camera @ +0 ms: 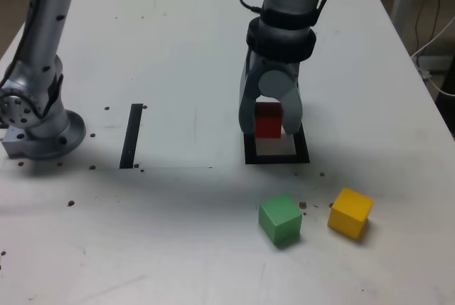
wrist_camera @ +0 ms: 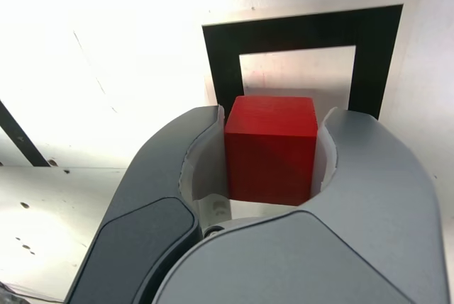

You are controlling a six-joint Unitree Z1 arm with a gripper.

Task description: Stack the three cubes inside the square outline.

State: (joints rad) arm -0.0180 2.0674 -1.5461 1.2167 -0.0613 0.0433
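Observation:
My gripper [camera: 270,129] is shut on the red cube [camera: 268,120], its grey jaws pressing both sides of the cube [wrist_camera: 270,149] in the wrist view. The cube hangs over the far part of the square outline [camera: 277,156], a black tape frame with a white centre [wrist_camera: 298,70]; I cannot tell whether it touches the table. The green cube [camera: 279,219] and the yellow cube [camera: 350,212] rest on the table nearer the camera, apart from each other and from the outline.
A straight black strip [camera: 132,135] lies toward the exterior view's left of the outline. The arm's grey base [camera: 39,124] stands at the far left of that view. Small dark specks dot the white table [camera: 178,49].

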